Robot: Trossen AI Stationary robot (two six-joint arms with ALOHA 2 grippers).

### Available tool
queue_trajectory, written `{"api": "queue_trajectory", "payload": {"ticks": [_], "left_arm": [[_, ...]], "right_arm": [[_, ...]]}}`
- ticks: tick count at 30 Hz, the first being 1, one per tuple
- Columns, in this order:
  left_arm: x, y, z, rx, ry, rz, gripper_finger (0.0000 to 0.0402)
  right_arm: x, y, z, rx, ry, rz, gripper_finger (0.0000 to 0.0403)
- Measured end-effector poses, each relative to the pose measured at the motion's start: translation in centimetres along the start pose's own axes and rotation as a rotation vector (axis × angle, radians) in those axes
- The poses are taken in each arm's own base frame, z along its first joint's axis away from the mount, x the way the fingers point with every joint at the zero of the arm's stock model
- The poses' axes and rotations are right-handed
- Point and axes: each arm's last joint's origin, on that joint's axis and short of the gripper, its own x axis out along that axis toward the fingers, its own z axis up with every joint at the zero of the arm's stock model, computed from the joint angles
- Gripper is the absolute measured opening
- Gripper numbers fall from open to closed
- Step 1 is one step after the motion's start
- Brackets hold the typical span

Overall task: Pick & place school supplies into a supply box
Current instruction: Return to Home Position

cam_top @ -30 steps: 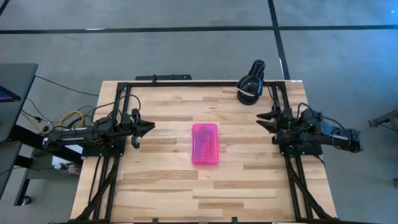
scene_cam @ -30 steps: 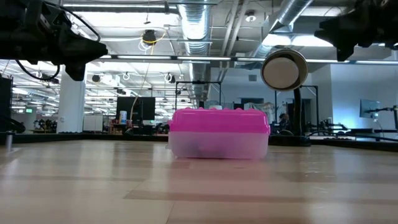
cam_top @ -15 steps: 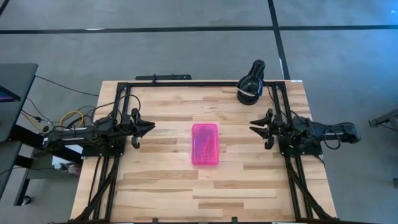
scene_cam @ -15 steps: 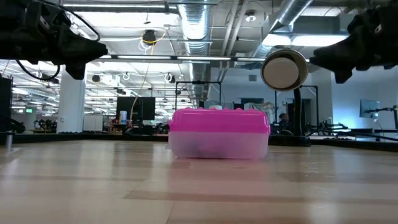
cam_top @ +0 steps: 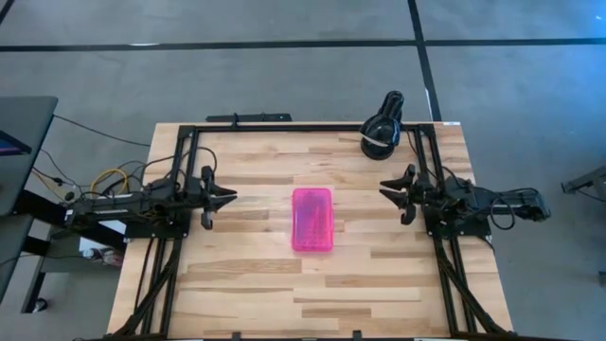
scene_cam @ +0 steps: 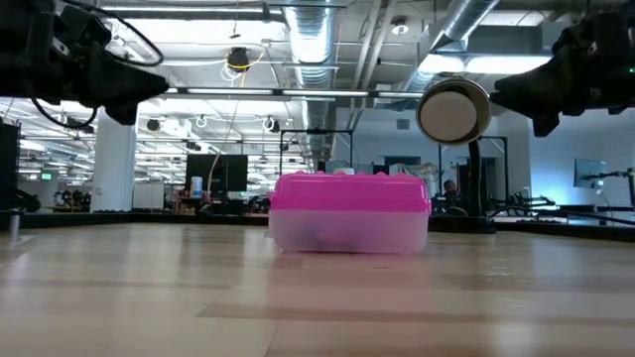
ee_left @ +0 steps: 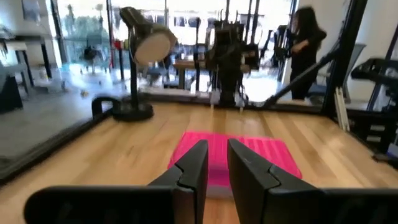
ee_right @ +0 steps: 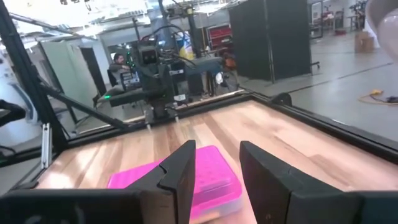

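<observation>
The supply box point(cam_top: 312, 219), with a bright pink lid shut over a clear base, rests on its base point(scene_cam: 347, 236) at the middle of the wooden table. The school supplies are out of view: none lie loose on the table, and the lid hides the inside of the box. My left gripper point(cam_top: 230, 195) hangs level at the table's left side, pointing at the box point(ee_left: 249, 155) from well away. Its fingers stand a little apart with nothing between them. My right gripper point(cam_top: 385, 188) hangs level at the right side, open and facing the box point(ee_right: 205, 177).
A black round device on a stand point(cam_top: 382, 133) sits at the table's far right corner, behind my right gripper. A black frame point(cam_top: 284, 124) runs along the table's far edge and both sides. Bare wood lies all round the box. A person point(ee_left: 305, 43) stands in the room beyond.
My right gripper has sunk and swung toward the table's centre, then settled pointing level at the box. My left gripper has rolled a little about its own line without leaving its place. The box has stayed put.
</observation>
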Motion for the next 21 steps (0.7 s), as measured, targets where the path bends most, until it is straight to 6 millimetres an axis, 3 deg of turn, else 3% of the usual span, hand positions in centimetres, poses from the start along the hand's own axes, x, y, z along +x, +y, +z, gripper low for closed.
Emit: {"api": "queue_trajectory", "payload": {"ticks": [10, 14, 21], "left_arm": [[0.1, 0.0, -0.3, -0.028, 0.032, -0.017, 0.0054], [0.1, 0.0, -0.3, -0.031, 0.032, -0.016, 0.0054], [0.1, -0.1, -0.3, 0.004, 0.033, -0.030, 0.0054]], "right_arm": [[0.2, -0.8, 0.0, 0.029, -0.002, -0.087, 0.0121], [0.2, -1.1, 0.1, 0.145, -0.014, -0.118, 0.0121], [0.2, -1.1, 0.0, -0.134, 0.009, -0.094, 0.0121]]}}
